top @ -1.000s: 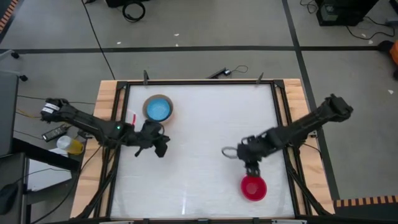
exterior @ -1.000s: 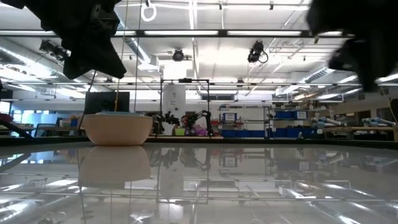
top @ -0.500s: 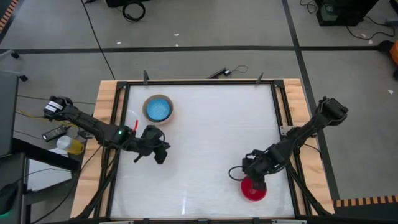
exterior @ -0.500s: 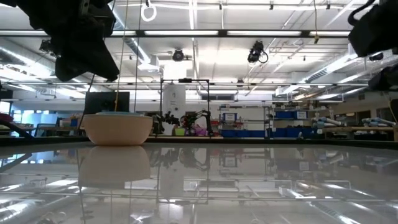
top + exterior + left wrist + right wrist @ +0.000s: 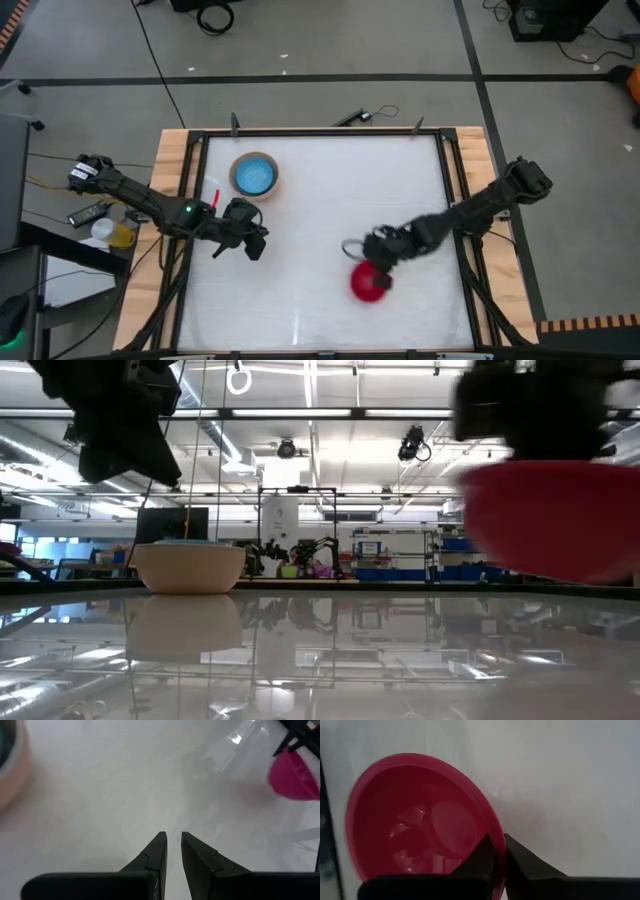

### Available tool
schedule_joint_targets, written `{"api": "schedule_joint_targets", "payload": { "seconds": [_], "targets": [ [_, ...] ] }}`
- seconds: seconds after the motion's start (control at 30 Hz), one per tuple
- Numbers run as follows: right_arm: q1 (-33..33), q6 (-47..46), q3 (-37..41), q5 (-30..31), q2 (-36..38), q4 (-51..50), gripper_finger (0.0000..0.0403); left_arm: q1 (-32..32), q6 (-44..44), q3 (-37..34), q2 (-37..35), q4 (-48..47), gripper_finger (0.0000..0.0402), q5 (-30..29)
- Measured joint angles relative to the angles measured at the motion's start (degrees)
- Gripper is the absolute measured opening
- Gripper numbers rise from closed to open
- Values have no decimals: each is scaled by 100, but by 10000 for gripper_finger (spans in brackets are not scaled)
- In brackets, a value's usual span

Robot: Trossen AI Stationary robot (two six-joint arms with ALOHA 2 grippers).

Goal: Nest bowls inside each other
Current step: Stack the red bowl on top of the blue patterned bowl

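A red-magenta bowl (image 5: 370, 284) hangs above the near right part of the table, with my right gripper (image 5: 374, 260) shut on it. In the low view the bowl (image 5: 555, 520) shows clear of the tabletop. A beige-grey bowl (image 5: 254, 175) with a cyan bowl (image 5: 255, 176) nested inside stands on its base at the far left, also seen as the beige-grey bowl (image 5: 189, 567) in the low view. My left gripper (image 5: 173, 836) hovers just near of that stack, with a narrow gap between its fingers and nothing in it. My right gripper pinches the red-magenta bowl's rim (image 5: 496, 836), with one finger (image 5: 481, 856) inside the bowl and the other finger (image 5: 526, 862) outside its wall. The fingers come from above, slanting down. The bowl hangs below them, mouth up, lifted clear of the table.
The white tabletop (image 5: 330, 190) lies inside a dark frame with wooden side rails (image 5: 172, 200). A small red thing (image 5: 213, 190) sticks out from my left arm. Free room spans the middle between the stack and the held bowl.
My right gripper sank toward the near edge onto the red-magenta bowl and took hold of its rim. It then carried the bowl toward the table's left. The bowl, which stood on the table, now hangs lifted clear.
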State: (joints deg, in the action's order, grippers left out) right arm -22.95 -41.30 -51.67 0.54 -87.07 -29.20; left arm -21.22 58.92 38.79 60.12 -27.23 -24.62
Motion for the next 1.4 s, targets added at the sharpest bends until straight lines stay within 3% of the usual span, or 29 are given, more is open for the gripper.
{"api": "schedule_joint_targets", "payload": {
  "seconds": [0.13,0.27,0.6,0.8,0.97,1.07,1.2,1.4],
  "targets": [
    [974,337,-264,154,-142,999,21,240,-173,332,-226,-881,62,-39],
    [1823,784,-1053,5,-899,1697,21,599,-483,758,-531,-1642,62,-86],
    [2890,1526,-4674,-37,-3602,1459,24,1305,-945,1907,-1137,-3326,62,-426],
    [3278,1787,-6805,183,-4856,1124,30,1452,-660,1971,-1379,-3986,62,-490],
    [3472,2020,-7978,463,-5736,645,33,1476,-555,1971,-1452,-4182,62,-634],
    [3530,1906,-8346,926,-5944,191,37,1476,-554,1971,-1450,-4201,62,-664],
    [3551,1883,-8193,1523,-5904,93,60,1508,-492,1971,-1449,-4262,62,-740],
    [3658,1949,-8254,1233,-5864,-99,121,1771,-456,1969,-1445,-4436,62,-876]
  ]
}}
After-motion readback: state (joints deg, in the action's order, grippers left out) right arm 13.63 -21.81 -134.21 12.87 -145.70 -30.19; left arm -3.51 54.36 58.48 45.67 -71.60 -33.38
